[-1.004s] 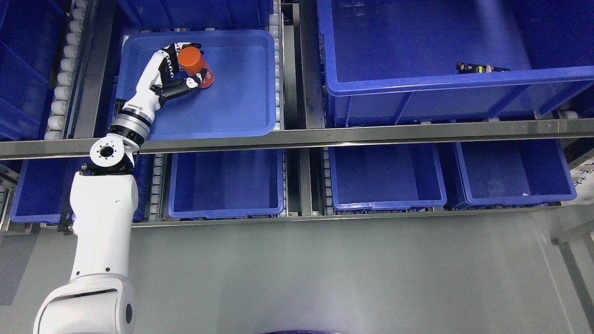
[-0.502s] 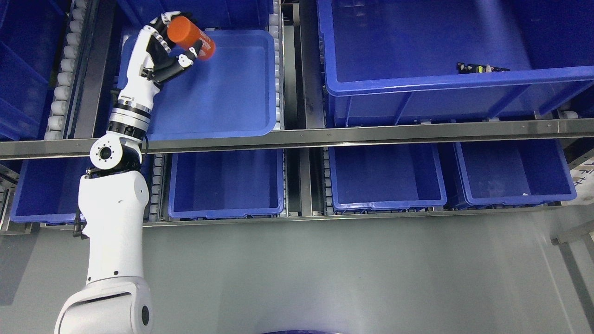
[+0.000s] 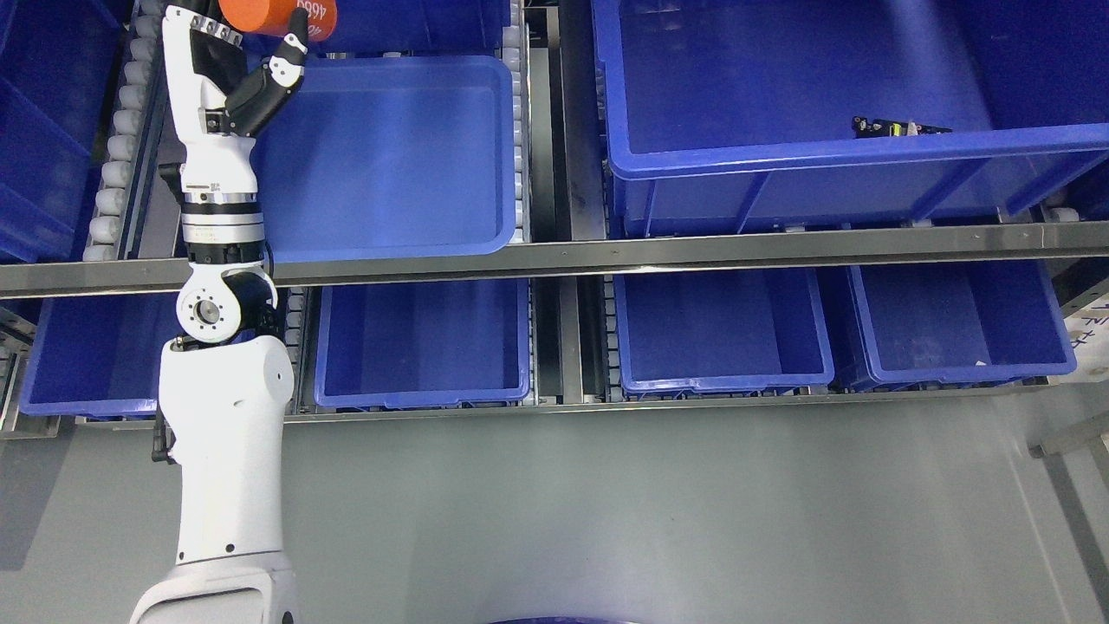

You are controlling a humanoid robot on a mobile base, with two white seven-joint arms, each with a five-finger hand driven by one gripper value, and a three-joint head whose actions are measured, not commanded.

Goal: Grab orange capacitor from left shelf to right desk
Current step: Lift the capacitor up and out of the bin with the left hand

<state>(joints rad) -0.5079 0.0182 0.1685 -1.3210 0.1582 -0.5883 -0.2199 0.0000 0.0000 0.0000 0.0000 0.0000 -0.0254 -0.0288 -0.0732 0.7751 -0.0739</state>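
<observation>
Orange capacitor (image 3: 275, 16): clasped in left hand (image 3: 234, 61), raised beyond tray (image 3: 390, 156) far-left corner, long axis pointing right.

Left arm (image 3: 217, 416) extends straight upward, wrist vertical; left hand (image 3: 227, 61) at the top edge, fingers curled around the capacitor (image 3: 273, 16).

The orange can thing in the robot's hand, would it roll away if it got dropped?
Probably yes. The smooth orange cylindrical capacitor has a round body, so on its side it would likely roll. It looks rigid, since the left hand pinches it without denting it. Its glossy surface may be a bit slippery.
</observation>
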